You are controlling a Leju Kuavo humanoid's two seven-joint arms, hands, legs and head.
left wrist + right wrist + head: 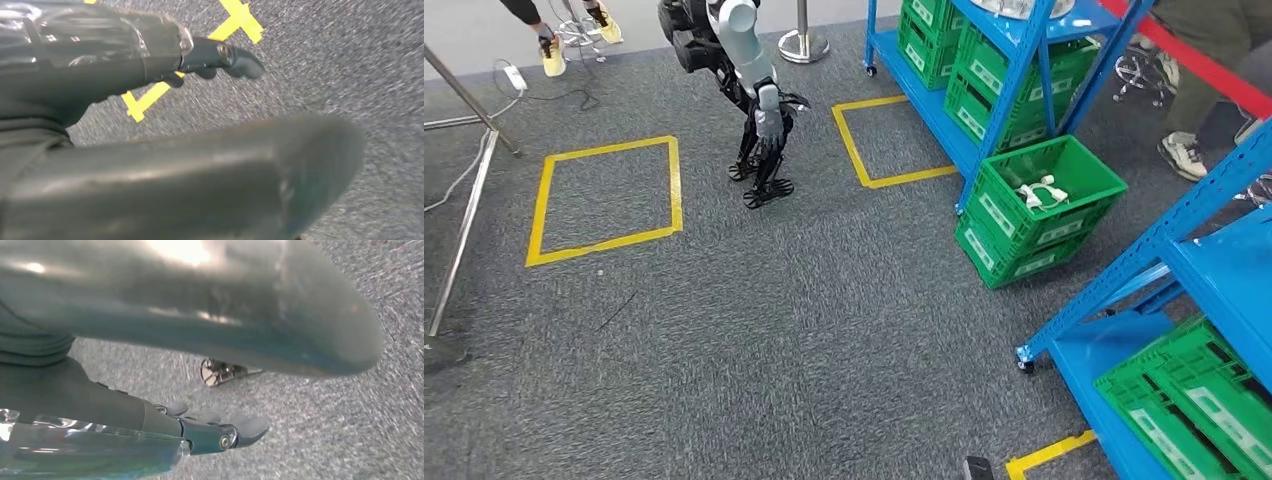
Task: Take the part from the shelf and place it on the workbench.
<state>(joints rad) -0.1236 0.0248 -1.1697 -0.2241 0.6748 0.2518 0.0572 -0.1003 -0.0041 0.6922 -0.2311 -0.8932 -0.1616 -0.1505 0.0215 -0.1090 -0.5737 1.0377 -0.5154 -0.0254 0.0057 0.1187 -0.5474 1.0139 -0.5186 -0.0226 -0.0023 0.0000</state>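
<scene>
Hands hang empty over the grey carpet [804, 330]: left hand [200, 55] and right hand [200, 432] each have loosely extended digits, thumb apart. A yellow tape square [604, 200] lies at 9 o'clock, with open carpet at centre. At 3 o'clock the white part [1039, 192] lies in a green crate [1024, 225] just beside the blue shelf [1014, 90].

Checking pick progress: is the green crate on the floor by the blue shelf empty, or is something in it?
Not empty. The green crate sits atop another crate beside the blue shelf and holds a white part.
</scene>
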